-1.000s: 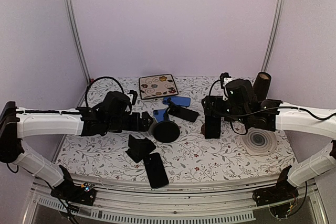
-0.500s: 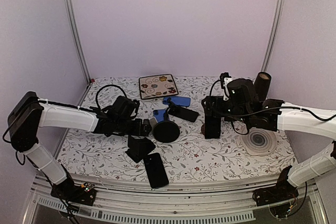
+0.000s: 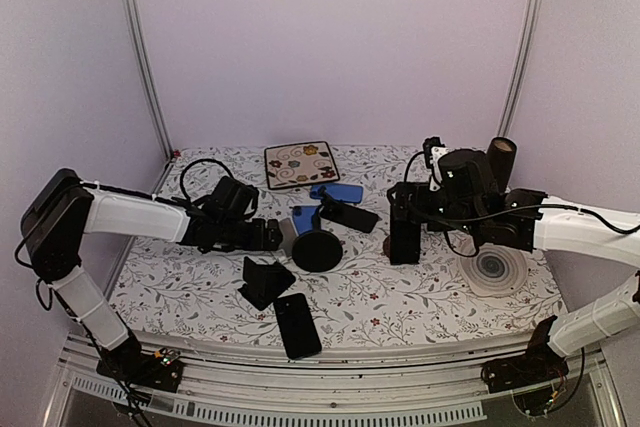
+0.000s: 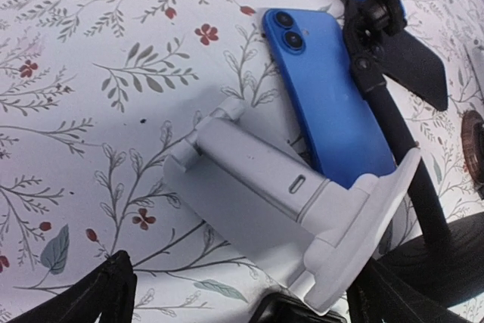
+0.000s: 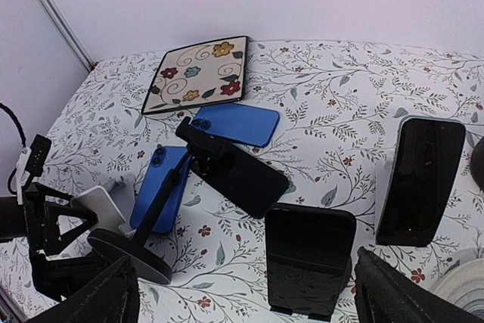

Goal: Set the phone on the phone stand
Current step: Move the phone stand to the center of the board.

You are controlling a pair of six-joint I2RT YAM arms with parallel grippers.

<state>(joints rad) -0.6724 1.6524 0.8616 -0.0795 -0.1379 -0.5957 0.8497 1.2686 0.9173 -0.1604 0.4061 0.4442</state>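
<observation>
A white phone stand (image 4: 280, 194) lies tipped over on the floral mat, seen small in the top view as the white phone stand (image 3: 288, 233). My left gripper (image 4: 246, 296) is open, its fingers either side of the stand's near end; from above, the left gripper (image 3: 272, 235) sits just left of it. A blue phone (image 4: 333, 104) lies face down beside the stand, partly under it. A second blue phone (image 3: 337, 191) lies farther back. My right gripper (image 5: 249, 304) is open and empty above a black phone (image 5: 310, 255) propped upright on a small stand.
A black stand with a round base (image 3: 317, 250) holds a black phone (image 3: 348, 214) on its arm. A small black stand (image 3: 265, 280) and a flat black phone (image 3: 297, 324) lie near the front. A flowered tile (image 3: 301, 164), a round white disc (image 3: 497, 269) and a dark cylinder (image 3: 500, 157) are also here.
My left arm has dropped low over the mat, its open gripper staying by the white stand. The right arm has hardly moved.
</observation>
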